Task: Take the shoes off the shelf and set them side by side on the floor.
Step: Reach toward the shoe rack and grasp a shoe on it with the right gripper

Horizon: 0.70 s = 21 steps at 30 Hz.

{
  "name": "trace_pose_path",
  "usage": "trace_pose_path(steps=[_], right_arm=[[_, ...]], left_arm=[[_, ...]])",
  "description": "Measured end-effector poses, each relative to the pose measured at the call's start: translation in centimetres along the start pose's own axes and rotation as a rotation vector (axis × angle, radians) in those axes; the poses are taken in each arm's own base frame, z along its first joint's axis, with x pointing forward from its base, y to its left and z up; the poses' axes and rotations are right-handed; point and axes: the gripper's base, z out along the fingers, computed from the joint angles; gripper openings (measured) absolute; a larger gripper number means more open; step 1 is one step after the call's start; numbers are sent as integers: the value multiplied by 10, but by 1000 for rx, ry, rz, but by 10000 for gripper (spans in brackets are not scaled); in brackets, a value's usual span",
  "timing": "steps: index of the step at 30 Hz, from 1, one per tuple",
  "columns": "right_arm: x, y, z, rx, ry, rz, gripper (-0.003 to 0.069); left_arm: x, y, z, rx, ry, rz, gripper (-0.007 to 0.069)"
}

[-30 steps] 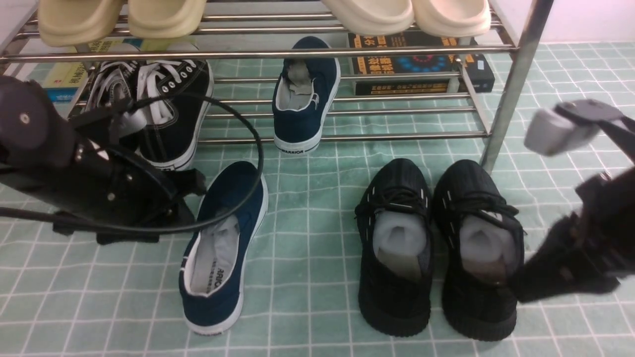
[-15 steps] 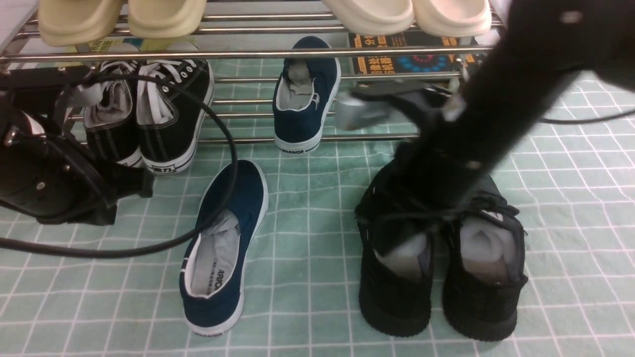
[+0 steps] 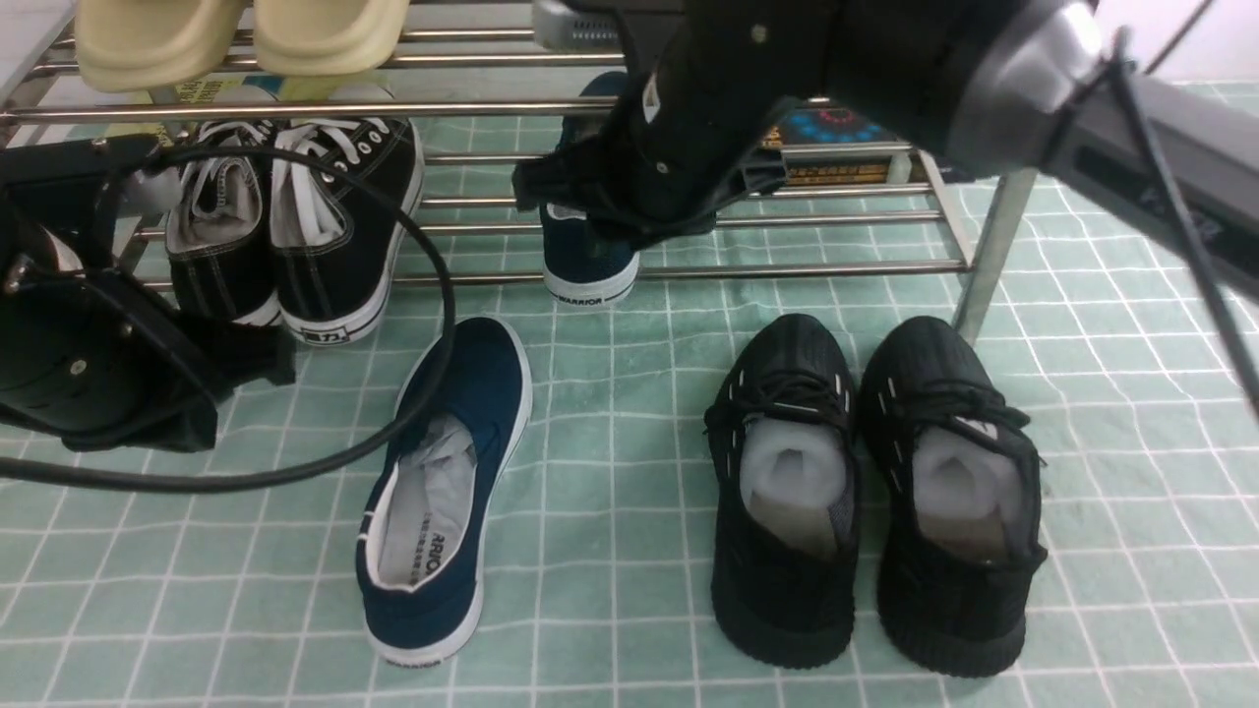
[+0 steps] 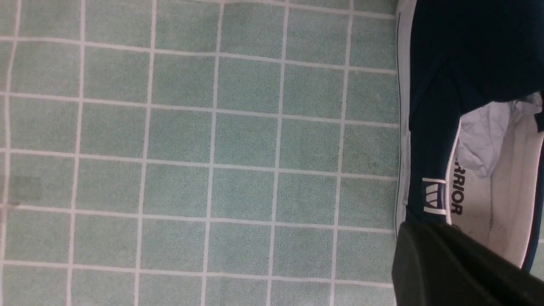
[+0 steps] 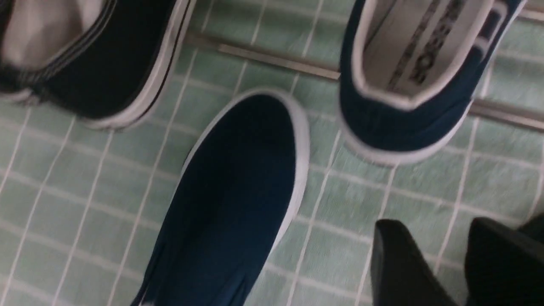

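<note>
Treat the task as half done: one navy-blue canvas slip-on with a white rubber sole lies on the pale mint-green gridded floor, left of centre on the near side, while the matching navy slip-on sits on the lower tier of the silver metal-tube shelf, its heel at the near bar. What is left, on this reading, is to lift that second shoe off the bars and set it down beside the first. Note the orientation of each. The shoe on the floor rests sole down, opening up; its long axis runs near to far but is skewed, toe far and slightly right, heel near and slightly left. The shoe on the shelf also rests sole down, long axis near to far, toe pointing far into the rack. The right gripper hangs over that shoe and hides most of it; in the right wrist view its jaws stand apart with floor showing between them and nothing held. The left gripper sits to the left of the floor shoe, apart from it, jaws closed together and empty. Expect to use the bare strip between the first shoe and the all-black knit sneakers, matching the skew
</note>
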Motion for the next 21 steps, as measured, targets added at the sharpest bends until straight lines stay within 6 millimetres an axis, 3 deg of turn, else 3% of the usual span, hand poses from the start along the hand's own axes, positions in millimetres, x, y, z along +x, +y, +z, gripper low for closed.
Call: trace_pose_path(steps=[3,10,17,20,21], right_arm=[[-6,-4,14,45,-86,28,368],[-11,-10,51,80,-240,123,414],[-6,-21,82,133,-287,225,405],[-5,-24,88,132,-282,261,360],[-5,-24,89,111,-277,290,298]], left_arm=[[-1,2,0,-20,-5,14,1],[-1,3,0,-35,-9,12,4],[-1,3,0,-36,-9,0,12],[-1,3,0,-36,-9,0,13],[-1,3,0,-36,-9,0,16]])
